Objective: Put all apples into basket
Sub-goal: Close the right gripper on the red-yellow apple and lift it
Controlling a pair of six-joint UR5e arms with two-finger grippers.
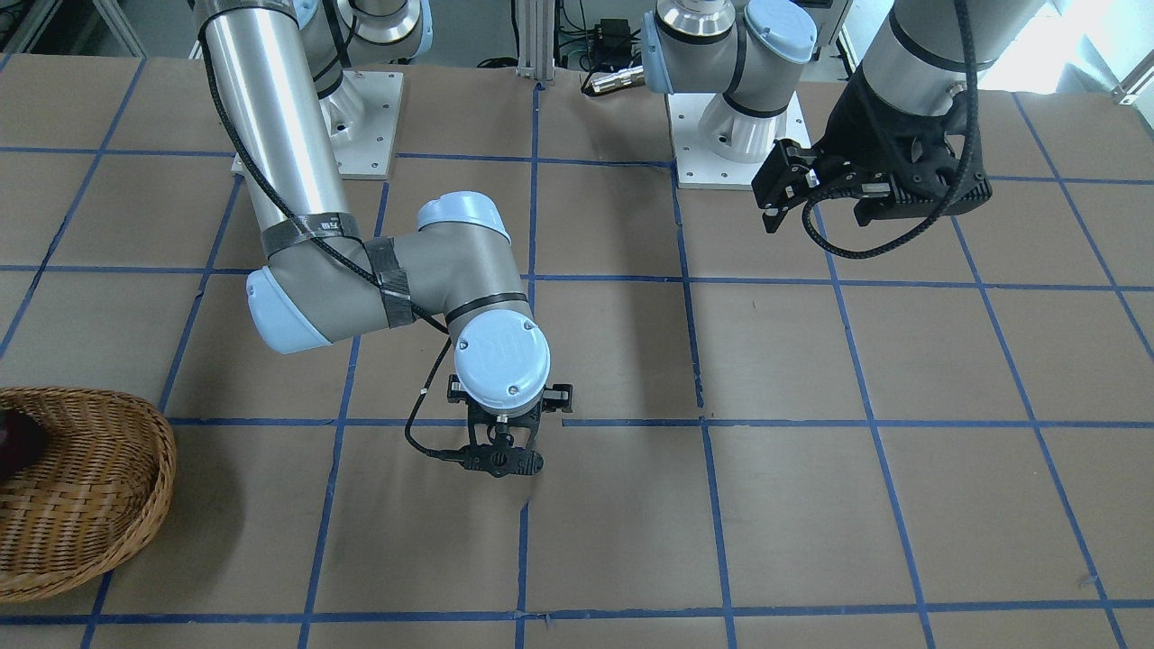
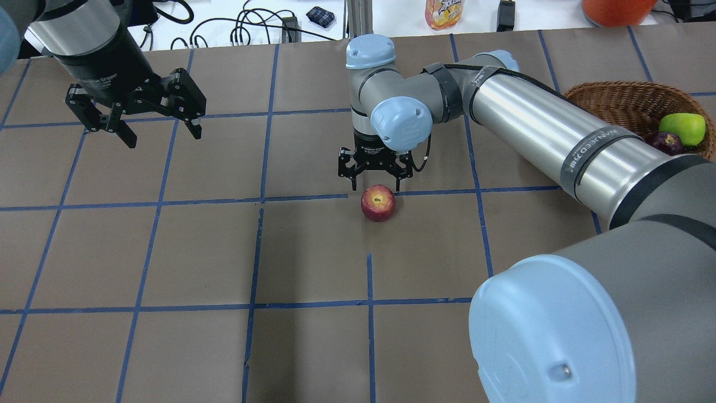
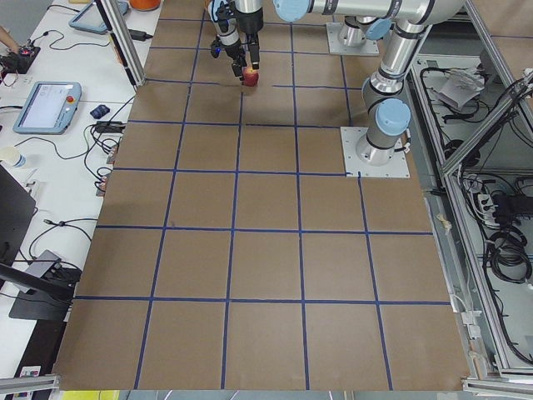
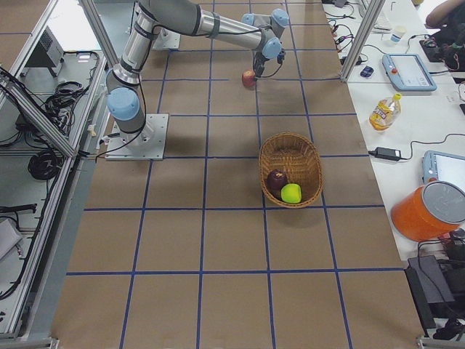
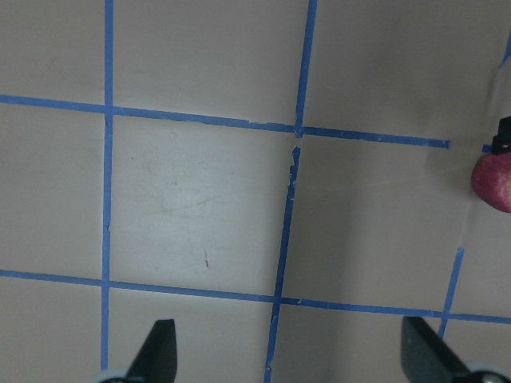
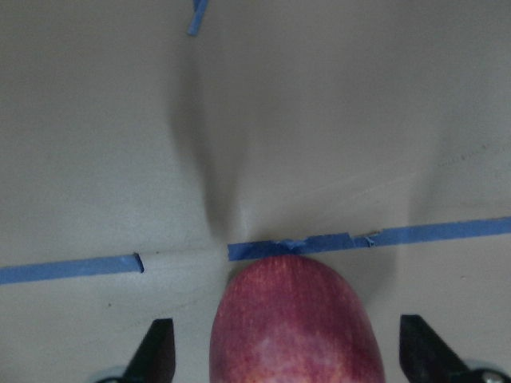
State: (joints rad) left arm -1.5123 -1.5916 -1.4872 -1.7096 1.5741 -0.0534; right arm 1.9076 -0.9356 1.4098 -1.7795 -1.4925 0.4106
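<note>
The red apple (image 2: 378, 202) with yellowish streaks lies on the brown table near the middle. My right gripper (image 2: 375, 178) is open just above it, its fingers either side; in the right wrist view the apple (image 6: 295, 319) sits between the two fingertips (image 6: 156, 351). The wicker basket (image 2: 615, 98) stands at the right end and holds the yellow-green apple (image 2: 682, 127) and the maroon apple (image 2: 664, 141). My left gripper (image 2: 162, 134) is open and empty, raised above the table's left part. Its wrist view shows the red apple (image 5: 491, 182) at the right edge.
The two arm base plates (image 1: 361, 126) (image 1: 730, 153) stand at the robot's edge of the table. A juice bottle (image 2: 444, 12) and an orange container (image 2: 615, 8) stand beyond the far edge. Blue tape lines grid the brown surface.
</note>
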